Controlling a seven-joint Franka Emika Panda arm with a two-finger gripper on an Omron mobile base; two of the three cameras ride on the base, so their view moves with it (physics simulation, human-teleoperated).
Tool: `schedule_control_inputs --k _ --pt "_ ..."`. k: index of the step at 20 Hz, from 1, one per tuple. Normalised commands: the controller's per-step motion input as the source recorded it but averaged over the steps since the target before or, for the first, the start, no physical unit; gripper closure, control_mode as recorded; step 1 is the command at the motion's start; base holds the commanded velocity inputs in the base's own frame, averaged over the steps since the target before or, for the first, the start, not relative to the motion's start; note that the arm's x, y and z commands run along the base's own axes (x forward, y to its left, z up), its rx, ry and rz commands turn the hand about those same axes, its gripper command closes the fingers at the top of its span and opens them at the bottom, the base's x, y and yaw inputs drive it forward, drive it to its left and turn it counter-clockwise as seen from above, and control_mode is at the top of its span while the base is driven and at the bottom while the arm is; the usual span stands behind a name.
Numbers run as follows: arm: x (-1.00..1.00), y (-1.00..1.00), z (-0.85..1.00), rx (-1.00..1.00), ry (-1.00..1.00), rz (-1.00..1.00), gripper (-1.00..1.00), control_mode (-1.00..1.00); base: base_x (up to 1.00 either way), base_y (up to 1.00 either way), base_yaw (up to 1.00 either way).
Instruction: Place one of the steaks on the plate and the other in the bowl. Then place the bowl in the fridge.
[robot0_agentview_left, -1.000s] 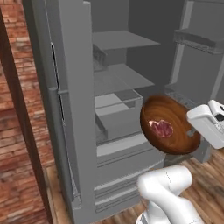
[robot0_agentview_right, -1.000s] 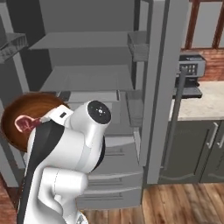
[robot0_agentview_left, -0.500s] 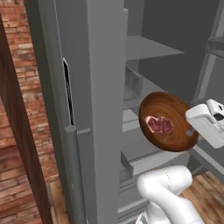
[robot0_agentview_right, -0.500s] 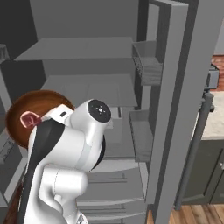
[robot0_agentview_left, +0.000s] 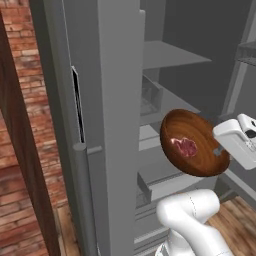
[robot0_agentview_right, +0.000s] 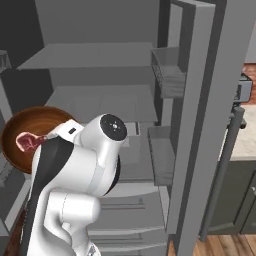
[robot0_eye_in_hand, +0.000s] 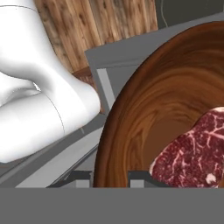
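The last step is in hand: the pincer (robot0_agentview_left: 220, 150), clamped on the rim of the bowl (robot0_agentview_left: 192, 142), holds it tilted before the open fridge (robot0_agentview_left: 120, 100), a steak (robot0_agentview_left: 184, 147) inside. Next, it must level the bowl and reach forward onto a shelf (robot0_agentview_right: 95, 102).

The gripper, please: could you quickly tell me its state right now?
Gripper: shut on the rim of the bowl, which carries a steak in front of the open fridge.

A red brick wall (robot0_agentview_left: 30, 90) stands on the left, the floor (robot0_agentview_left: 237, 225) is of brown wooden planks, and dark cabinets (robot0_agentview_right: 235, 200) carry a pale counter (robot0_agentview_right: 245, 145).
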Motion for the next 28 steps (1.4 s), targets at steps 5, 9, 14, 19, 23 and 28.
schedule_control_inputs --k 5,9,14,19,23,28 --pt "0.00 0.00 0.00 0.00 0.00 0.00 1.00 1.00 0.93 0.00 0.02" --pt "0.00 0.00 0.00 0.00 0.00 0.00 1.00 1.00 0.95 0.00 0.12" --pt "0.00 0.00 0.00 0.00 0.00 0.00 1.00 1.00 0.91 0.00 0.18" --pt "0.00 0.00 0.00 0.00 0.00 0.00 1.00 1.00 0.91 0.00 0.17" --pt "0.00 0.00 0.00 0.00 0.00 0.00 1.00 1.00 0.86 0.01 0.17" --pt "0.00 0.00 0.00 0.00 0.00 0.00 1.00 1.00 0.79 0.11 0.17"
